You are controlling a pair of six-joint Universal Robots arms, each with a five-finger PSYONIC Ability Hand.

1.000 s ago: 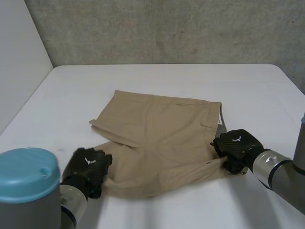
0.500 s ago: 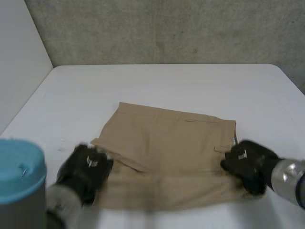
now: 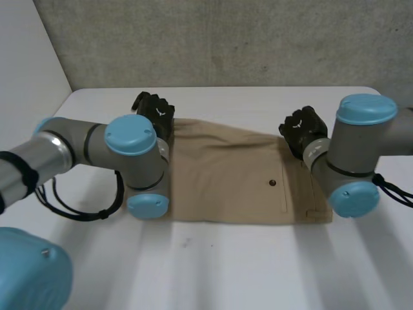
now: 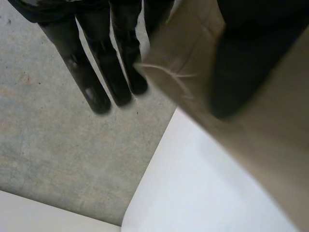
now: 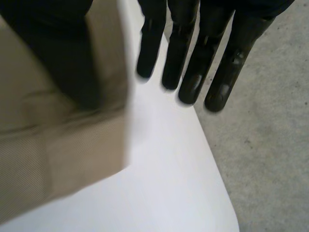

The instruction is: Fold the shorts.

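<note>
Lying doubled over on the white tabletop (image 3: 258, 258), the tan shorts (image 3: 232, 174) are recorded as one flat band of cloth, with the waistband end nearest the right arm and the leg end partly under the left arm.

The cloth is judged to be light, limp woven fabric. It is not fragile and is likely to slide readily on the smooth tabletop. The waistband and hems are judged thicker and a little stiffer than the rest. The middle is expected to sag if only the ends are lifted. Hold is therefore best taken at the corners or along a seamed edge, with both ends carried together.

The left robot hand (image 3: 155, 111) is found at the far corner of the leg end. In its wrist view the fingers (image 4: 91, 82) are kept straight and the thumb (image 4: 241, 67) is laid over the cloth, so the corner is pinched between them.

The right robot hand (image 3: 301, 127) is found at the far corner of the waistband end. Its fingers (image 5: 193, 72) are likewise straight, and the thumb (image 5: 63, 53) is pressed onto the cloth, so a pinch is judged there too.
</note>
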